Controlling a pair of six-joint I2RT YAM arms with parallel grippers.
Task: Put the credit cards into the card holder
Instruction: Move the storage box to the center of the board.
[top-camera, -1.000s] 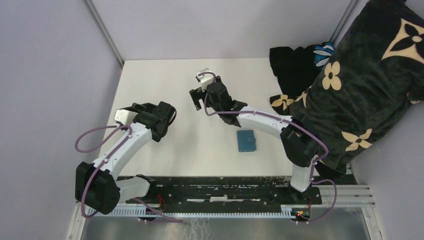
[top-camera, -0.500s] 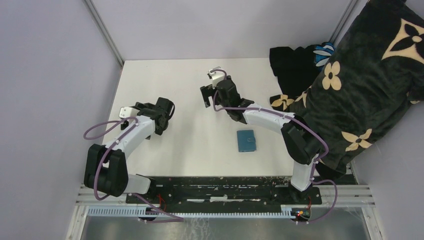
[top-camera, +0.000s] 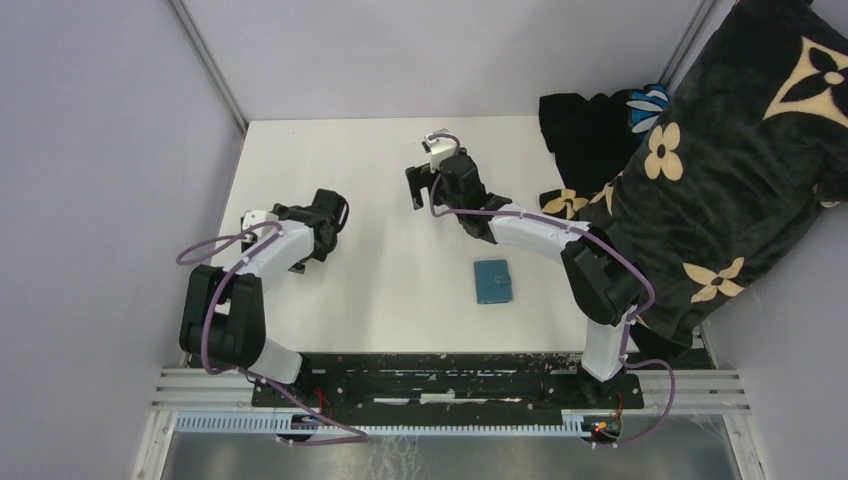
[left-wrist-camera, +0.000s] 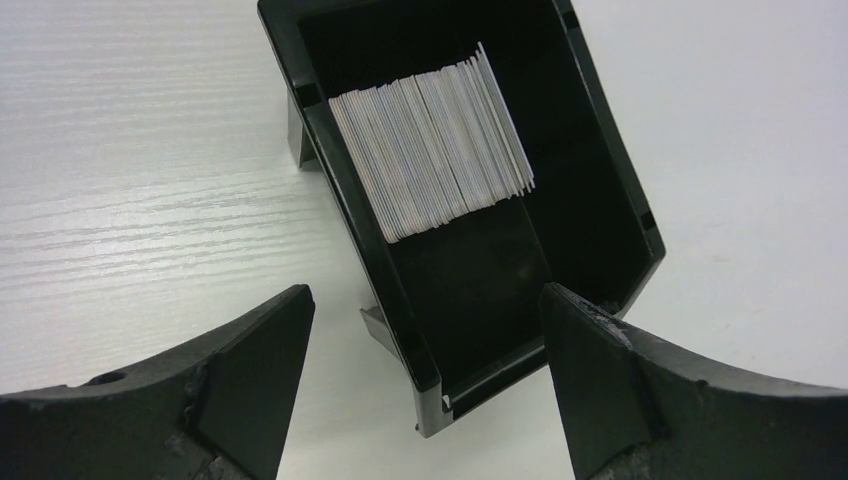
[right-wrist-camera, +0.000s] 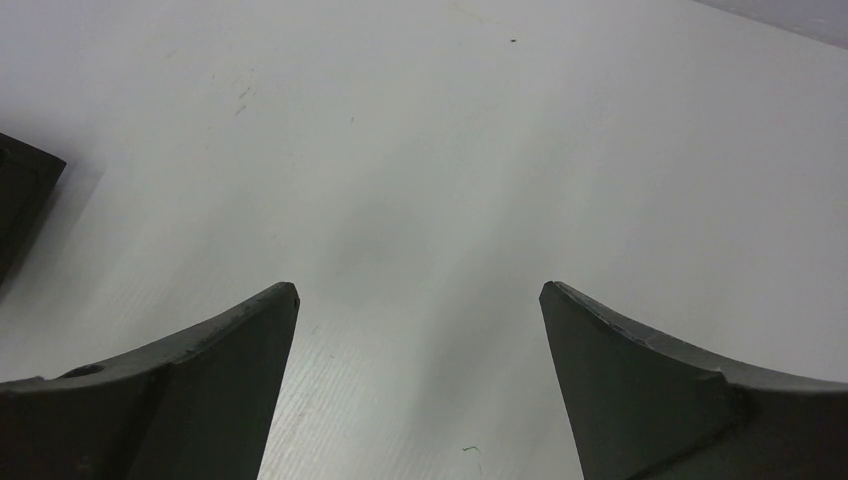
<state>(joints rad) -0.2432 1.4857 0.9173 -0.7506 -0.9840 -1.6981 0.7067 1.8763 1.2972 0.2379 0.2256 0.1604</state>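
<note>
From where I stand, the left gripper (left-wrist-camera: 422, 300) hovers over the black box (left-wrist-camera: 600, 170) with its jaws spread wide, but narrower than the box. The step in hand looks like drawing a card out. The credit cards (left-wrist-camera: 430, 140) stand on edge in the far half of that box, packed face to face in a slightly fanned stack. Their top edges, the long axis showing, run along the box's length, and the stack builds across its width. The jaws close across that same width, which suits pinching a card by its faces. To do it well, I'd say the gripper should narrow until both fingers fit inside the walls. It should then come down at one end of the stack and take only the outermost card or two by the upper edge, lifting straight so the box doesn't tip. The right gripper (right-wrist-camera: 420, 290) is also spread wide and holds nothing, over bare surface (top-camera: 380, 290) farther out. The card holder (top-camera: 492, 282) lies flat and closed, well apart from the box, nearer the right arm's base. Its longer side points roughly away from the arms, and it needs opening before any card goes in.
</note>
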